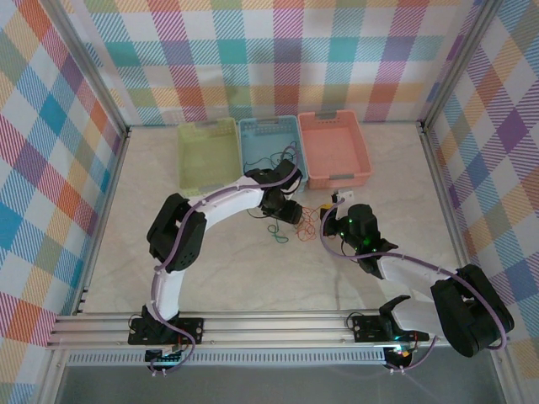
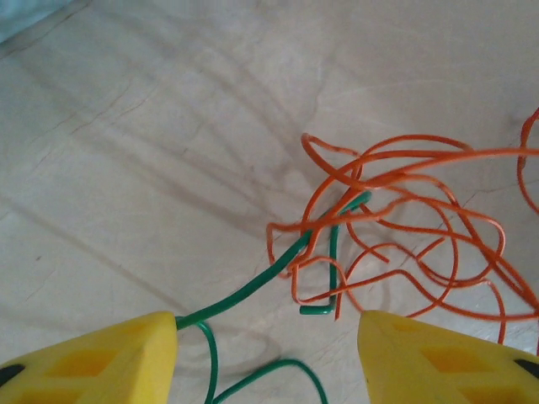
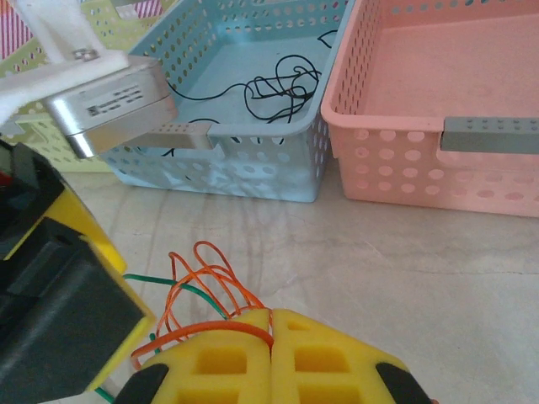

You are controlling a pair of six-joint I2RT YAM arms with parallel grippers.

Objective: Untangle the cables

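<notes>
The right pincer (image 3: 271, 326) is pressed together, pinching the orange cable (image 3: 210, 290) low over the counter (image 3: 404, 261), just in front of the pink basket (image 3: 253, 168). The left pincer (image 2: 268, 370) is spread wide. The green cable (image 2: 253, 290) touches its left finger and hooks into the orange tangle. A black cable (image 3: 278, 88) lies in the blue basket, next to the pink basket (image 3: 404, 168).

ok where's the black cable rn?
The black cable lies curled inside the blue basket, between the green basket and the pink basket, far centre in the top view.
</notes>
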